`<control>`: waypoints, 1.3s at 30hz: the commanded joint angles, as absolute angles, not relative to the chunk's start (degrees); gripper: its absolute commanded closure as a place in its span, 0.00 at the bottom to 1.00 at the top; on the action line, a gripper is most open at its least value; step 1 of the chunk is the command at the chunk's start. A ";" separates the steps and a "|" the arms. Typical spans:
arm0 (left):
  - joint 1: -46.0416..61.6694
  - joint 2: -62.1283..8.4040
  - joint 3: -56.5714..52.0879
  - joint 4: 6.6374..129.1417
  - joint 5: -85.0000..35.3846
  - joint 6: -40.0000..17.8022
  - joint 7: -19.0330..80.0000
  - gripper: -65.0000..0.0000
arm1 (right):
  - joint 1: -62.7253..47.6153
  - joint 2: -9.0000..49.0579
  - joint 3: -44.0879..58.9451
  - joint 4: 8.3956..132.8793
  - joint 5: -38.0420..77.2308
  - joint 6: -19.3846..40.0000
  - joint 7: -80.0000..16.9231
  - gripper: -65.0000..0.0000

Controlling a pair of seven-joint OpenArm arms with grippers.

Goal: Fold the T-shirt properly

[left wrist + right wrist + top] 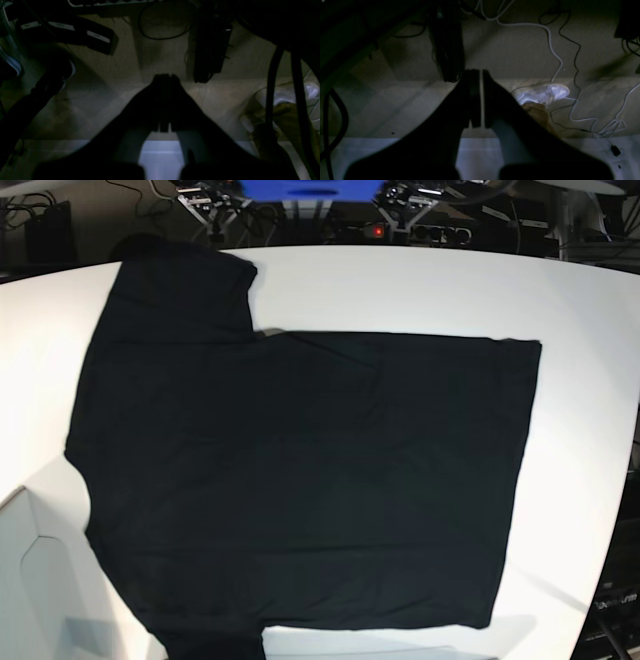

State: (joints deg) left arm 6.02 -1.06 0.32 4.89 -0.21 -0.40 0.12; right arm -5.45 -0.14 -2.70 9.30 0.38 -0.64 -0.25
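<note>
the large black short-sleeved cloth t-shirt (pixel 300 480) lies flat on the white table (pixel 400 280), well away from both pincers. the right gripper (pixel 481 75) and left gripper (pixel 166 76) are pressed together, empty, over the floor. i judge a thin pinch could drag cloth and wrinkle it.

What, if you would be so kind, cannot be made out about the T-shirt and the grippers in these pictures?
- T-shirt, base view: bottom sleeve cut off by the lower edge; no print or tag shows.
- Left gripper and right gripper: at the top edge of the base view; the dark wrist views show only floor, no cloth.
</note>
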 commanded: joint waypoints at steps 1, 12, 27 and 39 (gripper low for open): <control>6.37 -1.19 0.40 4.97 -0.22 -0.13 0.13 1.00 | -5.93 -0.31 -2.77 9.45 0.40 0.31 -0.48 1.00; 16.13 -2.51 0.04 17.71 -0.40 -0.22 0.04 1.00 | -14.64 -0.48 -2.68 17.63 0.48 0.31 -0.13 1.00; 43.38 -10.42 0.04 57.19 -7.69 -0.31 0.04 1.00 | -42.95 0.75 -2.86 59.47 0.48 0.31 -0.57 1.00; 59.82 -21.85 -1.45 86.81 -22.02 -0.31 0.04 1.00 | -60.09 4.70 -2.51 90.42 0.66 0.31 -4.00 1.00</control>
